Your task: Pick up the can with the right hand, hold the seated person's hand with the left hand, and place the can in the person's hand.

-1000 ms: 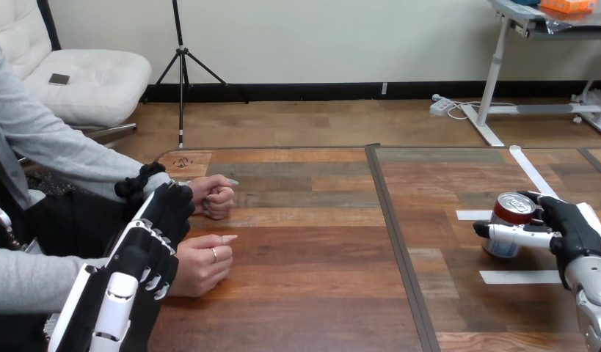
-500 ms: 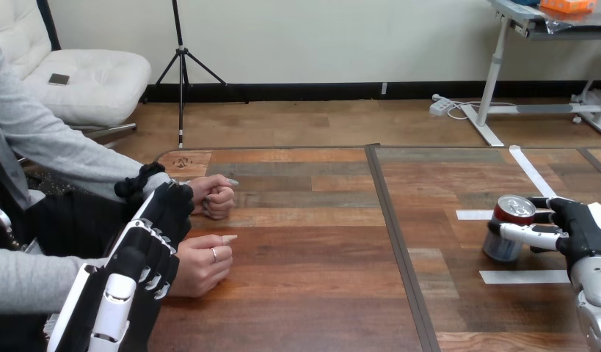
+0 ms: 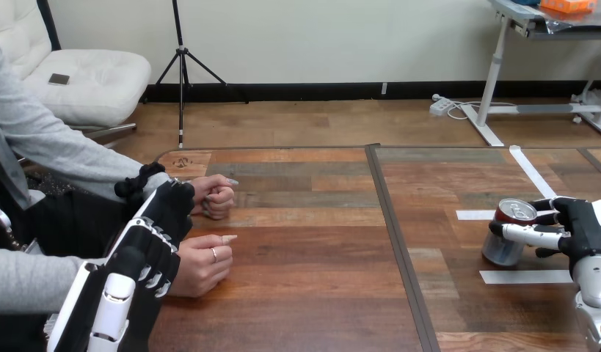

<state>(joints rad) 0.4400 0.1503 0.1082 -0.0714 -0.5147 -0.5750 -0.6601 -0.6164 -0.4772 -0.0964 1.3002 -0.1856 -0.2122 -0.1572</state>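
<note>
one red-topped silver can (image 3: pixel 502 249) in the right hand's (image 3: pixel 585 229) curled grip beside white tape strips (image 3: pixel 521 276), print illegible

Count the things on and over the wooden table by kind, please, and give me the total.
Silver metal can with red top: 1
White tape strips: 3
Black-and-white robot hands: 2 (left hand, right hand)
Person's hands: 2
Total: 8
</note>
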